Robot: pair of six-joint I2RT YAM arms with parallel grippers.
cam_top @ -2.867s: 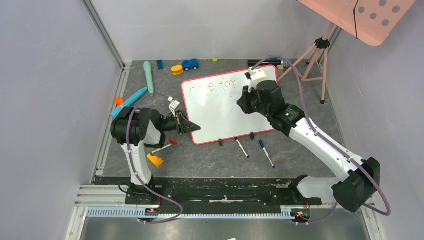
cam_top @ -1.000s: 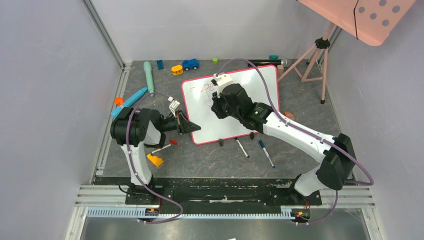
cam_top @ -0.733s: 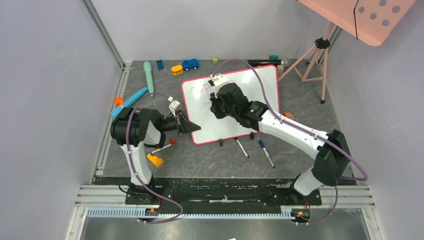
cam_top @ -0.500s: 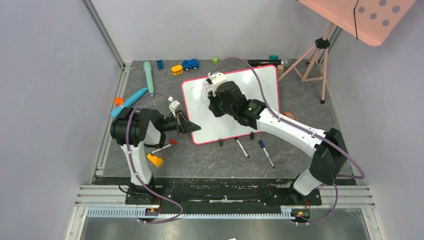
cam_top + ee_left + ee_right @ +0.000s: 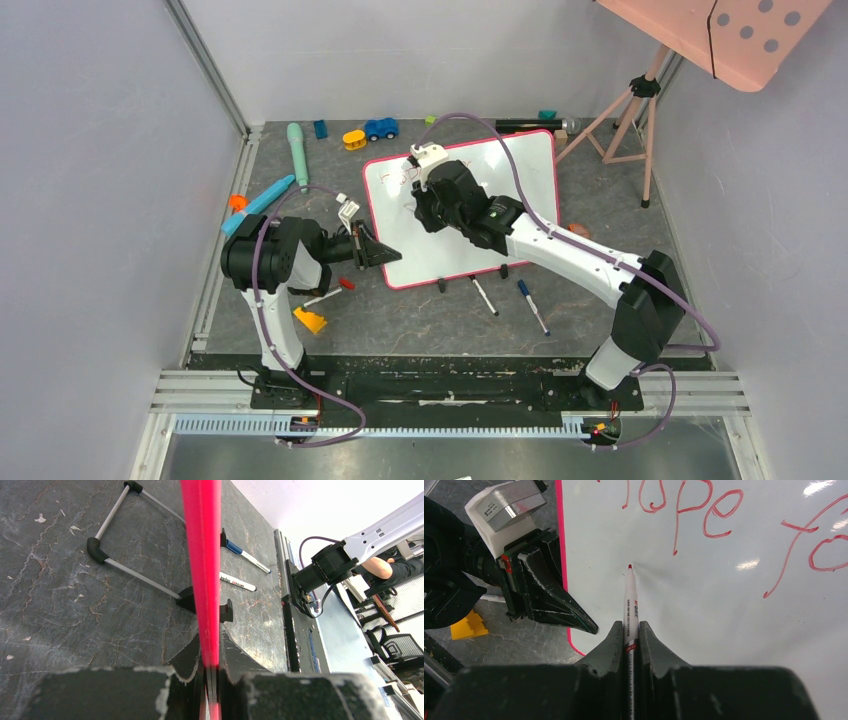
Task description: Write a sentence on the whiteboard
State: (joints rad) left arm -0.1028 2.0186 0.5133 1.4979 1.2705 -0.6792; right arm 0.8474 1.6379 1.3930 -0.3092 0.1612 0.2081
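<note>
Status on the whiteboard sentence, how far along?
Done: first line, "hope fo…", in red on the whiteboard. In hand: right pincer shut on the marker, tip just below "hope"; left pincer shut on the whiteboard's edge. Left: no second line yet.

The right arm [image 5: 570, 255] slants over the whiteboard [image 5: 440, 255] from its lower right corner, blocking the middle. The white below the red writing [image 5: 677, 525] is bare around the red marker [image 5: 631, 595] pinched in the right gripper [image 5: 630, 631]. The left gripper [image 5: 385, 253] clamps the board's left frame, just beside that marker — the tight side. On the table [image 5: 420, 325] a black-capped marker [image 5: 484, 296] and a blue-capped marker [image 5: 532, 306] lie near the board's feet; a tripod [image 5: 628, 110] stands beyond its right edge.
</note>
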